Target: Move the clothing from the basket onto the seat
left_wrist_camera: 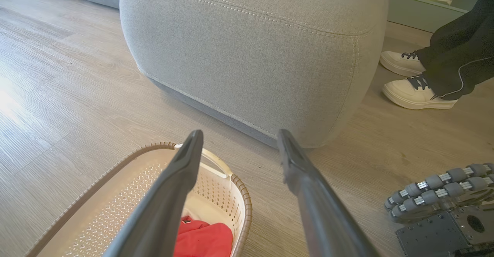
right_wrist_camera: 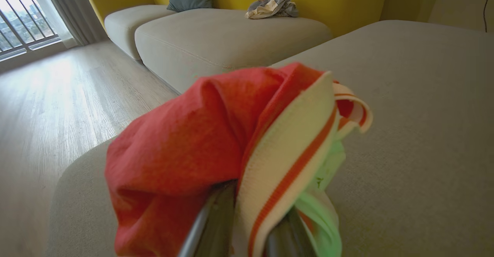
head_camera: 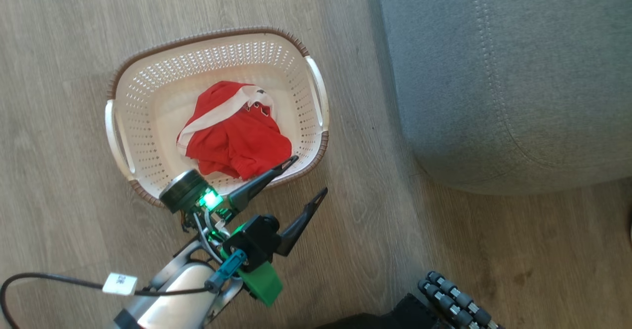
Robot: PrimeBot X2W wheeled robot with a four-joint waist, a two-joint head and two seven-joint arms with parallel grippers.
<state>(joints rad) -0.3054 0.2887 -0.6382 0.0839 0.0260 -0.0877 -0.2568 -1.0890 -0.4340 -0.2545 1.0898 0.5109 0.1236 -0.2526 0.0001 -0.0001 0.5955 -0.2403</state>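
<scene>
In oval cream perforated basket [head_camera: 217,35], long axis across head view: one crumpled red garment [head_camera: 237,136]. Left gripper [head_camera: 310,174] spread wide by rim. Right gripper [right_wrist_camera: 247,226] clamped on second red garment [right_wrist_camera: 181,141] over grey fabric seat [right_wrist_camera: 405,133].

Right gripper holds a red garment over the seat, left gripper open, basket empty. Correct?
The basket is not empty: the head view shows a second red garment in it. Rest stands: right gripper holds the other red garment over the seat, left gripper open.
</scene>
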